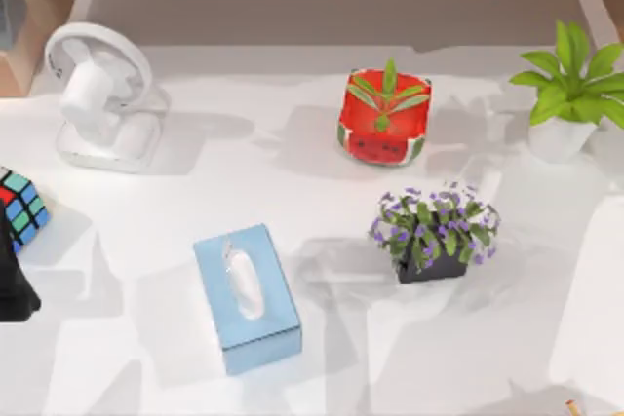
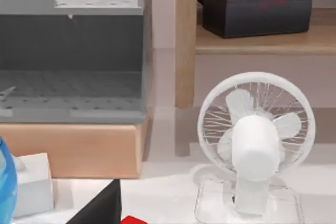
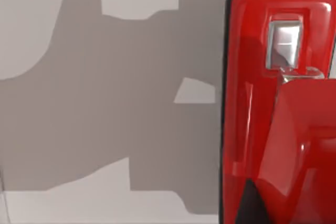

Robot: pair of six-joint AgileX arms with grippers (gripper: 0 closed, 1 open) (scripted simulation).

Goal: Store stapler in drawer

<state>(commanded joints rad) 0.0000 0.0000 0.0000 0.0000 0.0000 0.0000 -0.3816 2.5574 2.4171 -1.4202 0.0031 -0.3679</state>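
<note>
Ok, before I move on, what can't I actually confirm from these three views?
- Glossy red stapler with black trim: the right wrist view's edge cuts it off, so its full shape is unknown.
- Where the stapler sits on the white table: cannot tell from the top view.
- Small red piece in the left wrist view: clipped by the edge, unidentifiable.
- Grey perforated drawer: its interior is partly hidden by its front wall.

The left arm [image 1: 14,297] shows as a dark part at the left edge of the tabletop [image 1: 322,358]. It is held low, with its wrist level and facing across the surface, and a black wedge of the left claw [image 2: 102,209] juts ahead. The right wrist points straight down, close over the stapler [image 3: 252,103], and a dark tip of the right claw [image 3: 245,205] overlaps it.
</note>
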